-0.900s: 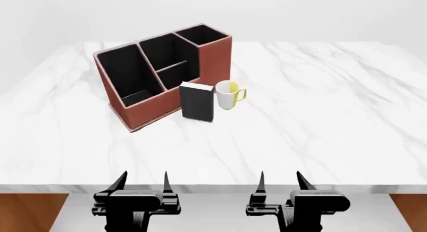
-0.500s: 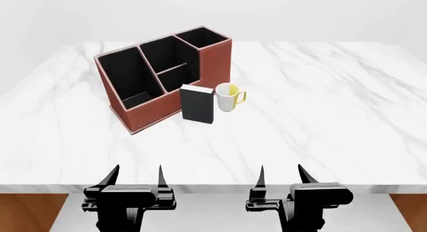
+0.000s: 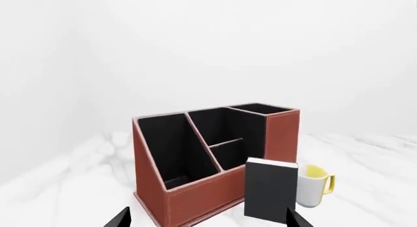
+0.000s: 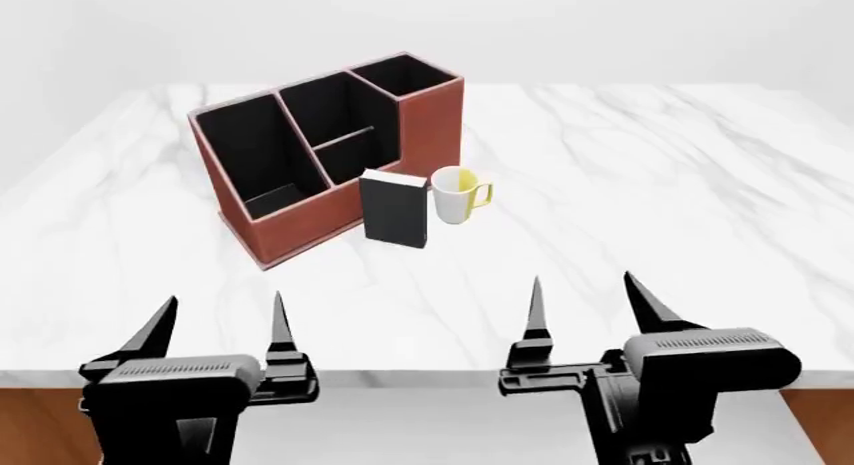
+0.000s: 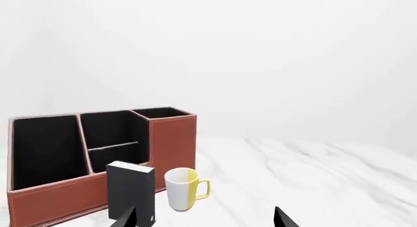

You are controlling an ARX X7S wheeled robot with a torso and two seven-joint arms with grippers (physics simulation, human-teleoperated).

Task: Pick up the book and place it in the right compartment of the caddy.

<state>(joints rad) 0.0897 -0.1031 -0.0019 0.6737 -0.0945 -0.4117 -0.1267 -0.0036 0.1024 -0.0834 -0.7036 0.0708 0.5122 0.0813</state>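
Standing one book [image 4: 394, 209], one mug [image 4: 455, 194], one caddy [image 4: 296, 225]

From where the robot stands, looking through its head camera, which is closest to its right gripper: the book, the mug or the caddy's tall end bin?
From the right gripper:
1. The mug, ahead and leftward; the book, beside it, is too close to call.
2. The right compartment, behind both, farthest.

A white mug [image 4: 454, 196] with a yellow side and a yellow handle stood upright on the white marble table [image 4: 641, 185], its handle turned toward the table's right side. The tabletop was veined with pale grey, and a brown wooden edge showed under its near corners. Behind it all the wall was plain white.
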